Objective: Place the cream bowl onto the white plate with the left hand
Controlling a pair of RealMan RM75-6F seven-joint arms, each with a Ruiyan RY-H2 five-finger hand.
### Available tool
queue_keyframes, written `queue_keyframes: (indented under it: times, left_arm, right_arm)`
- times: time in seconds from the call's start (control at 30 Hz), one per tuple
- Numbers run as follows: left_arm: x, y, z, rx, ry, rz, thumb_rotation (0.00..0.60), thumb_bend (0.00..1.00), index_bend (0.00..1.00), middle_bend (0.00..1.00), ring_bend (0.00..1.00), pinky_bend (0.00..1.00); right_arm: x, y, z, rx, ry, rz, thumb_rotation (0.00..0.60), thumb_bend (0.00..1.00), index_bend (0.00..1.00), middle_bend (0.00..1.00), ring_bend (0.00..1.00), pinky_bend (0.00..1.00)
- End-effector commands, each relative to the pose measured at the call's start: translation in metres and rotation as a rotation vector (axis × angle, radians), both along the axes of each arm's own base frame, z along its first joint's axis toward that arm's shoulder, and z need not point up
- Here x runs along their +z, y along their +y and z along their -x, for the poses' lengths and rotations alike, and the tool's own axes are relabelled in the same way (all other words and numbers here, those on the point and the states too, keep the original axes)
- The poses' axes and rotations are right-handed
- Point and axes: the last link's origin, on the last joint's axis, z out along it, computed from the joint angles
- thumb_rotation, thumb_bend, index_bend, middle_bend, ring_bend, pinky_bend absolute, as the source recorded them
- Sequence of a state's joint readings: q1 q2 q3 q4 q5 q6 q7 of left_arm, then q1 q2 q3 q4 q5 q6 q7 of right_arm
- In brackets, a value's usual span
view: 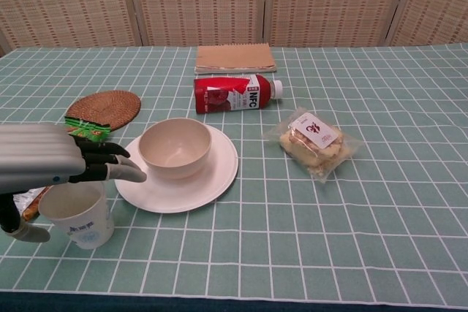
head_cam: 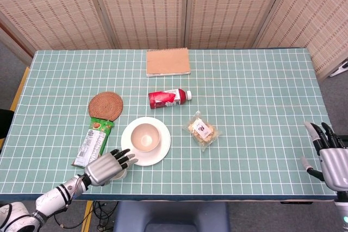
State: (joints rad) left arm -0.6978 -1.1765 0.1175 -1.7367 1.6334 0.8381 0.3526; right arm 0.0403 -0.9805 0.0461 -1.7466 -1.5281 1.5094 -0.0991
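The cream bowl (view: 175, 147) sits upright on the white plate (view: 212, 180); the left hand (view: 44, 158) hovers above a paper cup (view: 77, 213), fingers extended, holding nothing; the right hand (head_cam: 333, 158) is open, empty

One bowl (head_cam: 145, 137), one plate (head_cam: 161, 154), one cup (view: 76, 214), one bottle (head_cam: 169, 98), one notebook (head_cam: 168, 62), one coaster (head_cam: 106, 105), two snack packets (head_cam: 203, 130) (head_cam: 94, 142).
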Motion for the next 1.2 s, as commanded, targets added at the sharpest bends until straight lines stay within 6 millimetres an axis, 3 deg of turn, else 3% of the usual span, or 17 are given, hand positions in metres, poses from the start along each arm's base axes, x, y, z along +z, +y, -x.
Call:
queue_keyframes:
  times: [0.03,0.17,0.33,0.7,1.2]
  left_arm:
    - [-0.003,0.002,0.001,0.008,-0.027,-0.015,0.6,0.17,0.15,0.01,0.09,0.36]
    - [-0.006,0.004,0.004,0.008,-0.04,-0.028,0.6,0.17,0.24,0.09,0.2,0.53]
    - [-0.007,0.004,0.004,0.002,-0.054,-0.041,0.6,0.17,0.32,0.18,0.27,0.63]
    - [0.007,0.013,0.0,0.0,-0.068,-0.083,0.6,0.17,0.37,0.25,0.31,0.67]
    - [0.054,0.061,-0.049,-0.015,-0.167,-0.21,0.6,0.17,0.38,0.27,0.31,0.69]
  right_arm:
    - [0.0,0.0,0.0,-0.001,-0.001,0.0,0.6,0.29,0.0,0.11,0.02,0.18]
    - [-0.001,-0.001,0.0,-0.001,-0.001,-0.003,0.6,0.29,0.0,0.11,0.02,0.18]
    - [0.0,-0.001,-0.001,0.0,0.0,-0.001,0.6,0.29,0.0,0.11,0.02,0.18]
    - [0.001,0.0,-0.002,0.001,-0.001,0.005,0.6,0.29,0.0,0.11,0.02,0.18]
    - [0.0,-0.003,-0.003,0.01,-0.003,-0.001,0.6,0.29,0.0,0.11,0.02,0.18]
